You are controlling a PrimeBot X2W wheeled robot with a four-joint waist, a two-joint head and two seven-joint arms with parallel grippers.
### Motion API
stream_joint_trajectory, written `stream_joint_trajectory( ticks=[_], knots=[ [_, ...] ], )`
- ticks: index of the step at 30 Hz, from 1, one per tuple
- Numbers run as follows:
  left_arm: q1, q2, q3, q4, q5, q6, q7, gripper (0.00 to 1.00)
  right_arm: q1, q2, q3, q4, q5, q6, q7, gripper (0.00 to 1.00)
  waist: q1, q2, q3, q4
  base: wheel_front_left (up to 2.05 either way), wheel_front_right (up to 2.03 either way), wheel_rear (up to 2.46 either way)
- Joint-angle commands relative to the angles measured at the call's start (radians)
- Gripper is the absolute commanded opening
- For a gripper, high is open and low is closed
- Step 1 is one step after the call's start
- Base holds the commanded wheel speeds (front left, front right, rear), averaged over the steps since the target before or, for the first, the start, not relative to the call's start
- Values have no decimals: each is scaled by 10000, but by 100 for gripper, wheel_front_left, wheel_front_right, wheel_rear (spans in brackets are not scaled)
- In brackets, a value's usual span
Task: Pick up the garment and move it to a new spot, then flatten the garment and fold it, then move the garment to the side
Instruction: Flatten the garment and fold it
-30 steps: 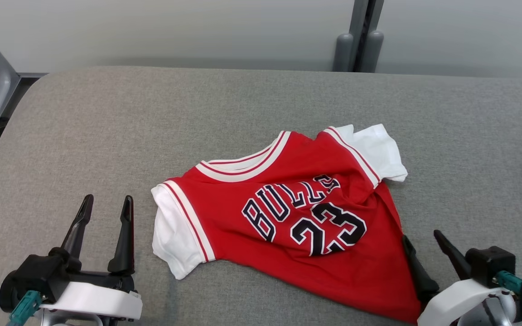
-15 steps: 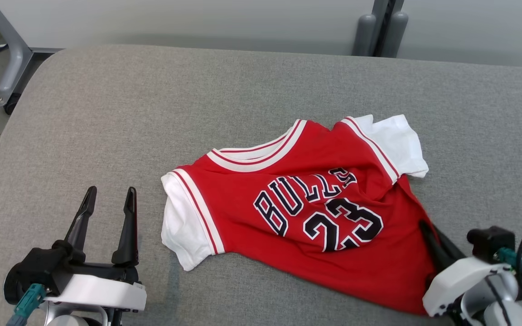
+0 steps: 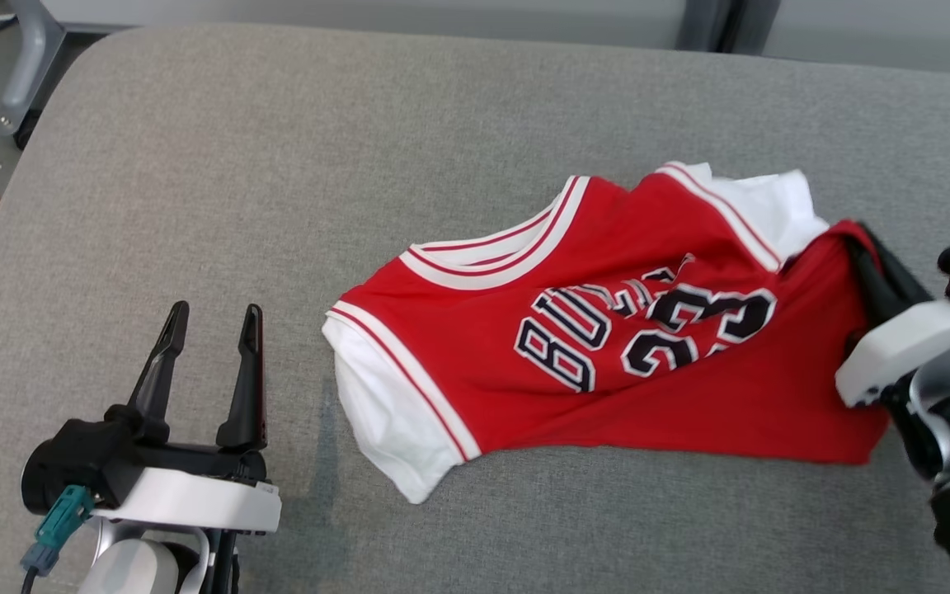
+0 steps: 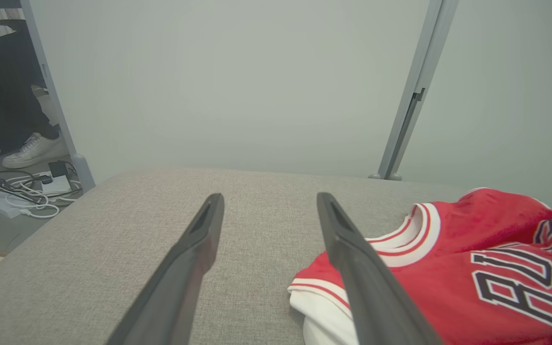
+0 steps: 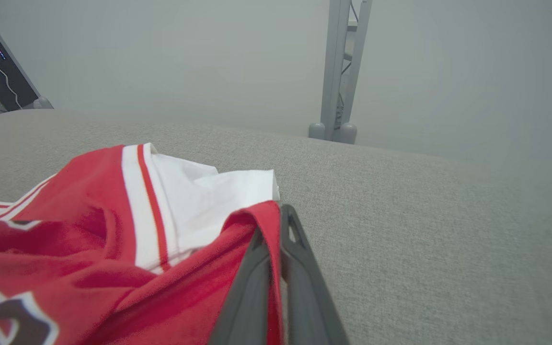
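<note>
The garment (image 3: 607, 346) is a red basketball jersey with white sleeves and dark lettering, lying rumpled on the grey padded table (image 3: 359, 165). My right gripper (image 3: 861, 239) is shut on the garment's red hem at its right edge, pulling that edge so the cloth bunches toward it. In the right wrist view the two fingers (image 5: 276, 268) pinch a red fold of the garment (image 5: 89, 215), with a white sleeve just behind. My left gripper (image 3: 213, 318) stands open at the lower left, apart from the white sleeve. Its fingers (image 4: 194, 258) frame bare table, the garment (image 4: 472, 258) to their right.
A grey metal post (image 4: 410, 91) stands behind the table against a pale wall. Past the table's left edge are a frame leg (image 3: 25, 58), cables and a power strip (image 4: 22, 191), and a person's white shoe (image 4: 31, 148).
My right gripper closed on the garment's hem and carried it away, bunching the lower right part. The head camera tilted down. The left gripper stayed open in place.
</note>
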Motion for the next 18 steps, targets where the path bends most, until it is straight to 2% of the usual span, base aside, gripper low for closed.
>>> stream_joint_trajectory(
  ticks=[1, 8, 12, 13, 14, 15, 18],
  knots=[
    [-205, -31, 22, 22, 100, -71, -48, 100, -280, -130, 1, 160, 54, 0, -138, 0, 0, -1, 219, 152, 0, 0, 0],
    [-638, -398, 130, 247, 321, -405, -49, 100, -1891, -548, 777, 2171, 416, 0, -716, 0, 0, -1, 631, 419, 0, 0, 0],
    [-715, -568, 224, 397, 471, -589, -51, 100, -2143, -519, 1258, 3052, 692, -1, -1193, 0, 0, -1, 564, 422, 0, 0, 0],
    [-679, -612, 245, 457, 493, -628, -49, 100, -2121, -465, 1363, 3219, 783, 0, -1282, 24, 0, -1, 504, 391, 0, 0, 0],
    [-642, -651, 270, 499, 533, -655, -50, 100, -2082, -445, 1493, 3332, 849, 0, -1407, 56, 0, -1, 438, 348, 0, 0, 0],
    [-607, -677, 302, 535, 564, -703, -50, 100, -2035, -447, 1611, 3409, 918, 0, -1535, 100, 0, -1, 372, 303, 0, 0, 0],
    [-505, -678, 393, 659, 645, -806, -50, 100, -1711, -422, 1731, 3489, 1168, 0, -1849, 100, 0, -1, 164, 148, 0, 0, 0]
  ],
)
